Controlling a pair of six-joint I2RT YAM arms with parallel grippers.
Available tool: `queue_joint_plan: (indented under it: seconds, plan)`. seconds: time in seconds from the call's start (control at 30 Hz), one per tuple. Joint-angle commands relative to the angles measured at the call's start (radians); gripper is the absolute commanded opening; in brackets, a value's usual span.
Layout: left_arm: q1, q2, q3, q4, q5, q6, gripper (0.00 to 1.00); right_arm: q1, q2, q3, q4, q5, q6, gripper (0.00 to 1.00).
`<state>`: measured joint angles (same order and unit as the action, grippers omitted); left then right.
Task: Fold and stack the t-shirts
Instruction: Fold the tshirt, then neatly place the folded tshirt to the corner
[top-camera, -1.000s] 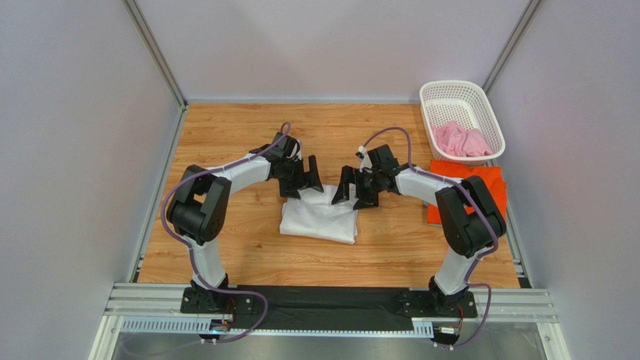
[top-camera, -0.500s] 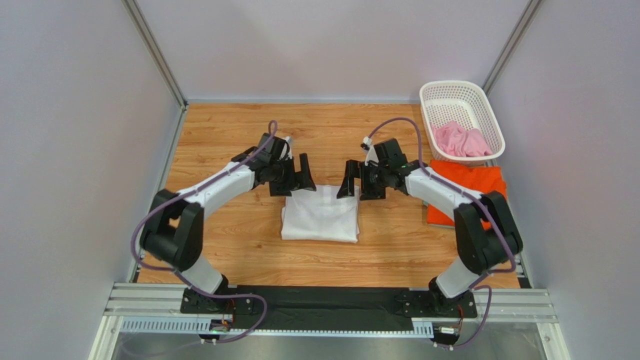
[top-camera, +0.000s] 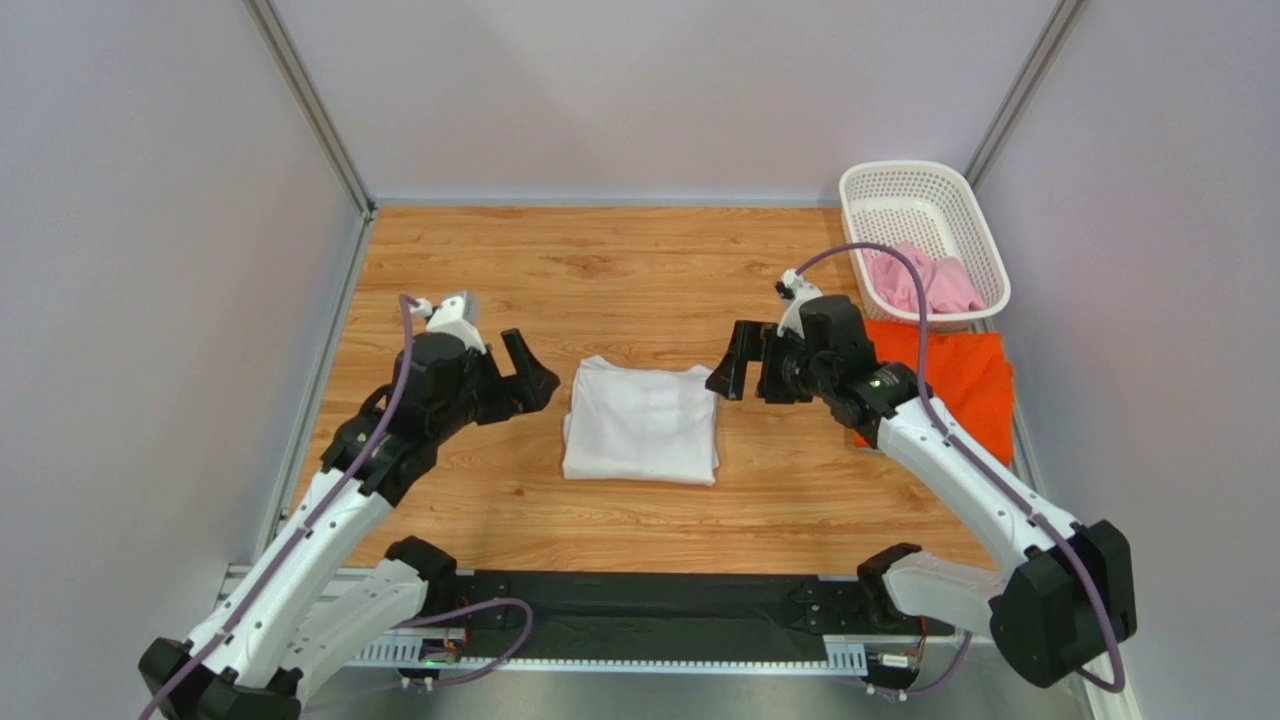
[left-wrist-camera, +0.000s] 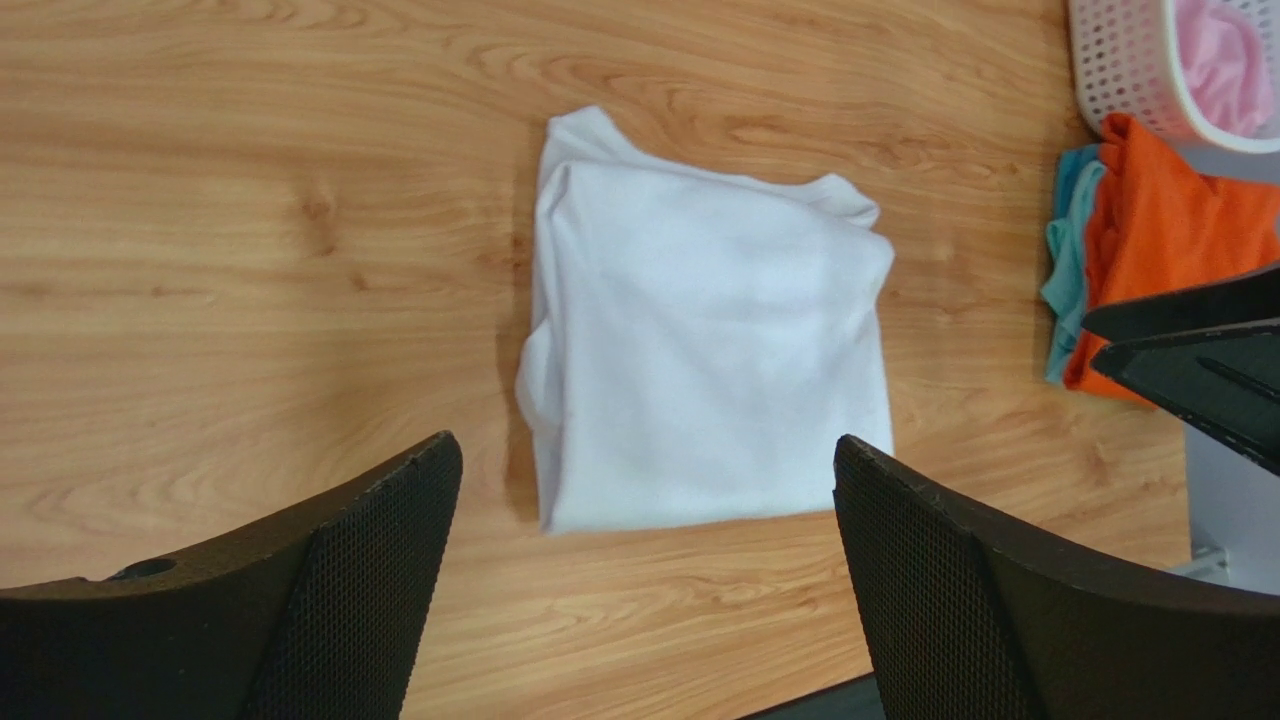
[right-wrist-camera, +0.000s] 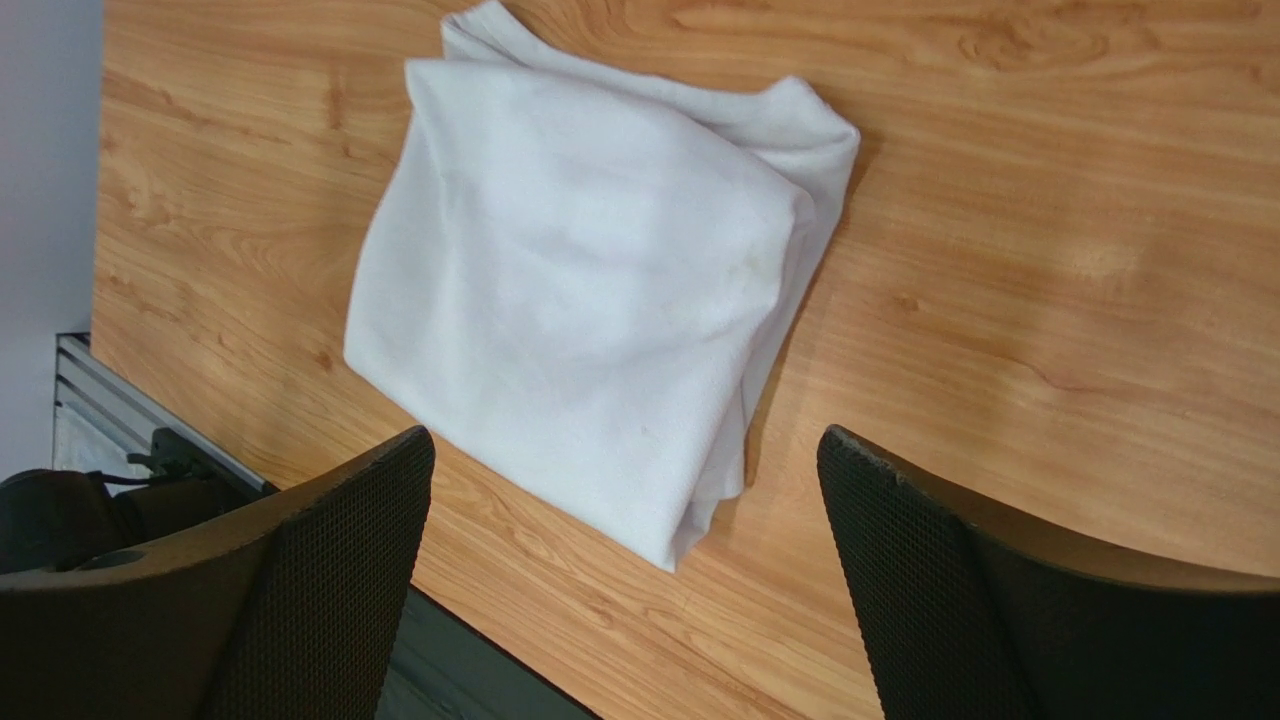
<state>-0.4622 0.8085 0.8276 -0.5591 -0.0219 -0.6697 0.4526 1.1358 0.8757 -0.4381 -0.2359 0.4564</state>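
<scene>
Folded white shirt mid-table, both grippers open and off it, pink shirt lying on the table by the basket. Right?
Not quite: the pink shirt lies inside the basket, as the top view shows. The rest holds: white shirt folded mid-table, left gripper and right gripper open and off it.
</scene>
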Motion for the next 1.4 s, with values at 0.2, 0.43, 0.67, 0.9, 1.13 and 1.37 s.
queue_joint_plan:
  seconds: [0.2, 0.43, 0.67, 0.9, 1.13, 1.37]
  plan:
    - [0.002, -0.222, -0.131, -0.202, -0.142, -0.139, 1.00, 0.029, 0.126, -0.055, 0.001, 0.076, 0.047, 0.97]
    - [0.002, -0.247, -0.024, -0.396, -0.187, -0.134, 1.00, 0.103, 0.254, -0.012, 0.018, 0.155, 0.044, 0.95]
    - [0.002, -0.241, 0.050, -0.487, -0.296, -0.071, 1.00, 0.152, 0.424, 0.065, 0.044, 0.162, 0.056, 0.87]
    - [0.002, -0.339, -0.010, -0.415, -0.322, 0.031, 1.00, 0.198, 0.515, 0.115, 0.044, 0.234, 0.056, 0.83]
    - [0.002, -0.482, -0.123, -0.277, -0.325, 0.085, 1.00, 0.225, 0.573, 0.131, 0.039, 0.310, 0.062, 0.77]
    - [0.002, -0.635, -0.266, -0.061, -0.247, 0.162, 1.00, 0.233, 0.614, 0.128, 0.039, 0.333, 0.062, 0.73]
